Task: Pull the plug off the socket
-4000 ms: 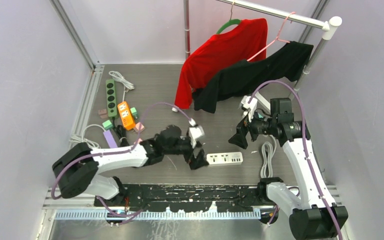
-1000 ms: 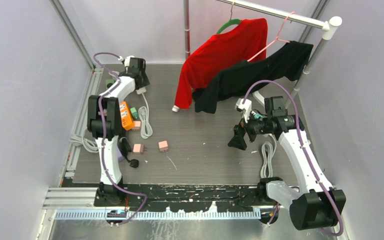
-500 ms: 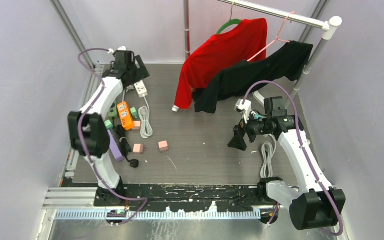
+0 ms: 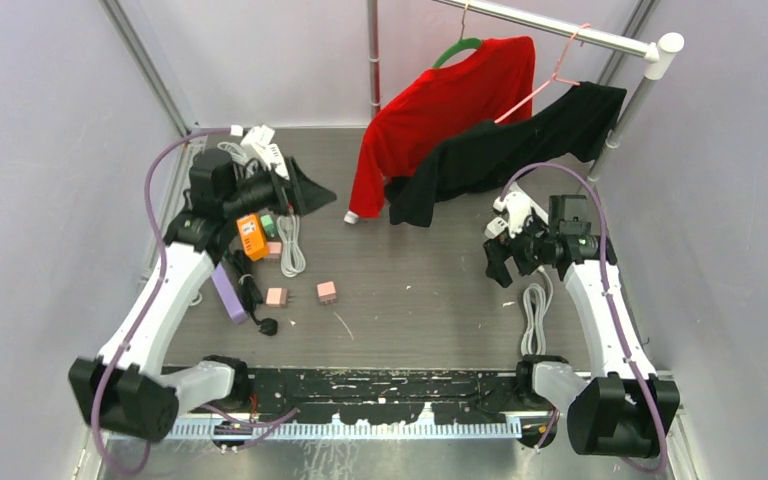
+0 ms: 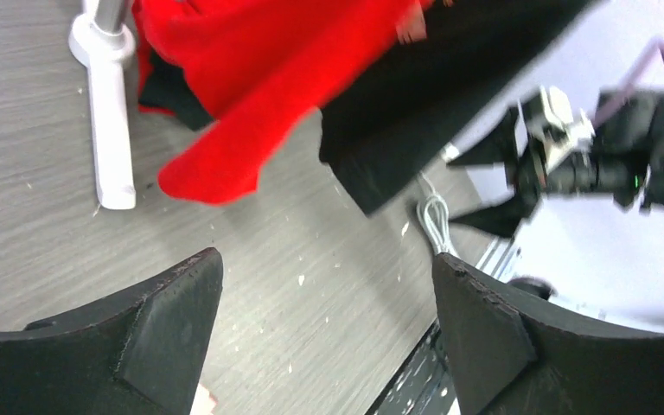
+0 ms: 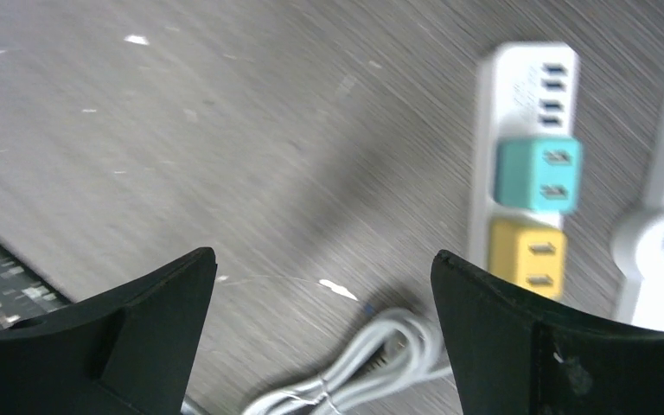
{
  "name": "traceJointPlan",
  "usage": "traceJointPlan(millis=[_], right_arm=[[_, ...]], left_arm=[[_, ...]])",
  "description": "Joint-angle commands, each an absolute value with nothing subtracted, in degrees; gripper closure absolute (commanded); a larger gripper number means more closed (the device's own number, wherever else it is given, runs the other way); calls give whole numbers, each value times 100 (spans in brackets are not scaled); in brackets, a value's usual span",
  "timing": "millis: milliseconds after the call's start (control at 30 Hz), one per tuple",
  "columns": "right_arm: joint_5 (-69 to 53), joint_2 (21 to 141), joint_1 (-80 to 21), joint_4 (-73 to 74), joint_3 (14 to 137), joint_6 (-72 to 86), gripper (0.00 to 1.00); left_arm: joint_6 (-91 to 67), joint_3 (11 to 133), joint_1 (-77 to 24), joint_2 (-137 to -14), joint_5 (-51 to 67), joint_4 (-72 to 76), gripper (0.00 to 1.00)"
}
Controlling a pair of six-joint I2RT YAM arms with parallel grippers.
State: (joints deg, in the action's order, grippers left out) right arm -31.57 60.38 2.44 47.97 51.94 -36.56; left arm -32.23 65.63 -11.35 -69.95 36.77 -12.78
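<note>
While the left end effector gapes empty, the right end effector, likewise gaping, faces the power strip.

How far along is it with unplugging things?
Not done yet: two pink plugs lie loose on the table. In hand: nothing; left gripper and right gripper are open, the right above a white power strip. Left: its teal plug and yellow plug sit plugged in.
</note>
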Motion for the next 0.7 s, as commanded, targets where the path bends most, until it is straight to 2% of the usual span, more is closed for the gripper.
traceJointPlan(millis=[0, 133, 267, 467, 667], right_arm=[[-1753, 6125, 616, 3960, 4959, -3485, 0], [-1156, 6367, 757, 3543, 4800, -3411, 0], [-438, 6702, 814, 3034, 4730, -3248, 0], [-96, 7464, 889, 2712, 4880, -3180, 0], [-599, 8273, 1036, 2861, 5375, -3129, 0]], left_arm=[[-2103, 5674, -1362, -5840, 3764, -1545, 8], [-1528, 4892, -1658, -5005, 2998, -1570, 7], [-1243, 5001, -1798, -4606, 2830, -1887, 6], [-1258, 4914, -1799, -4194, 2830, -1847, 7], [-1245, 4895, -1936, -4109, 2828, -1848, 7]])
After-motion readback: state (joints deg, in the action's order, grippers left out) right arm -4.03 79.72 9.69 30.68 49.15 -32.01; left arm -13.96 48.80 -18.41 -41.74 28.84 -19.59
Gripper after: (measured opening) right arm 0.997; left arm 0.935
